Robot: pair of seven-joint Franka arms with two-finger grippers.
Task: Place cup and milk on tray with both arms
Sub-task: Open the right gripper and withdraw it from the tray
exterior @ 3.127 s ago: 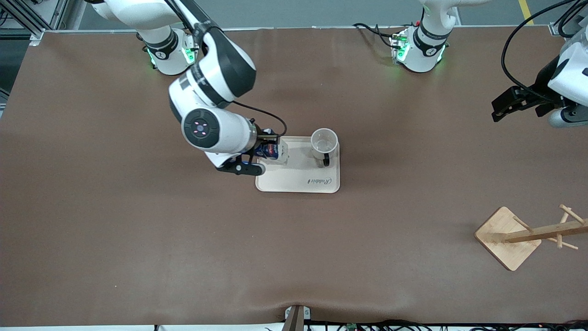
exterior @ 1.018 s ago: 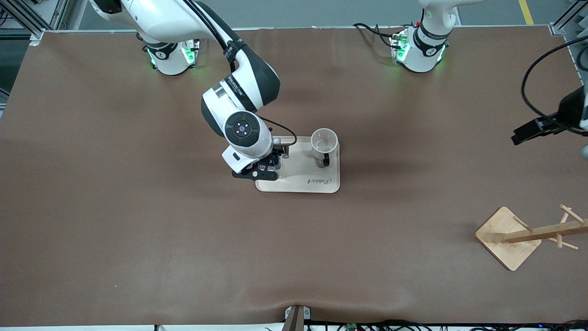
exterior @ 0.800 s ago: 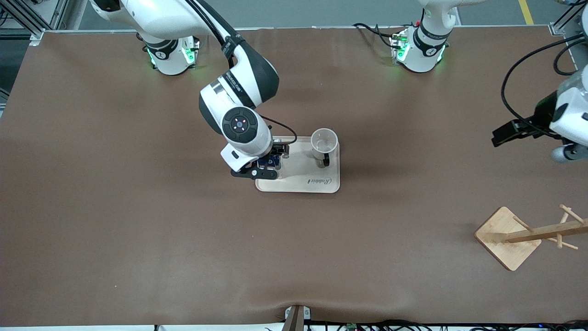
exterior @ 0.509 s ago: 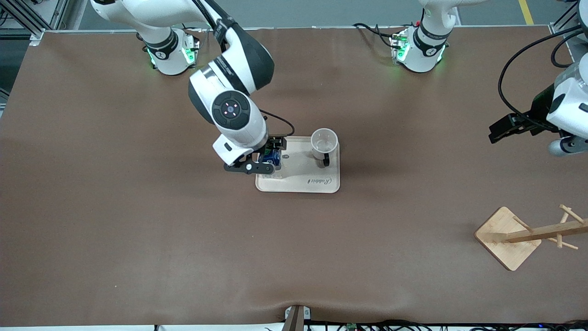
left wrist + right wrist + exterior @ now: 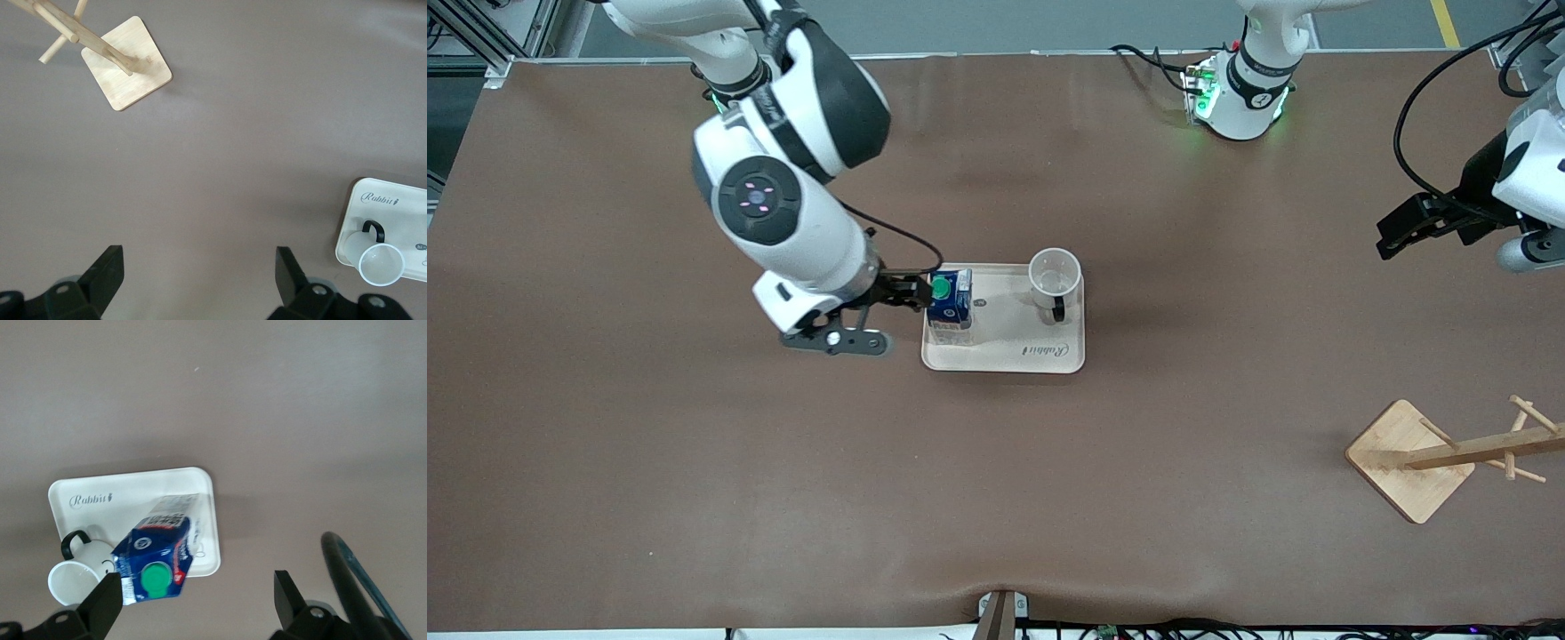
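Milk (image 5: 950, 300) now stands upright on the tray (image 5: 1005, 356), at the end toward the right arm's base, released; half a second ago the right gripper (image 5: 889, 307) was still around it. That gripper has since pulled off sideways, jaws spread and empty, and hangs just off the tray's edge. Cup (image 5: 1055, 276) sits on the tray too, at the end toward the left arm's base, handle facing the camera. Left gripper (image 5: 1400, 231) waits well away from the tray, jaws spread, holding nothing. Judgement: both items placed; only retreat of the right arm remains.
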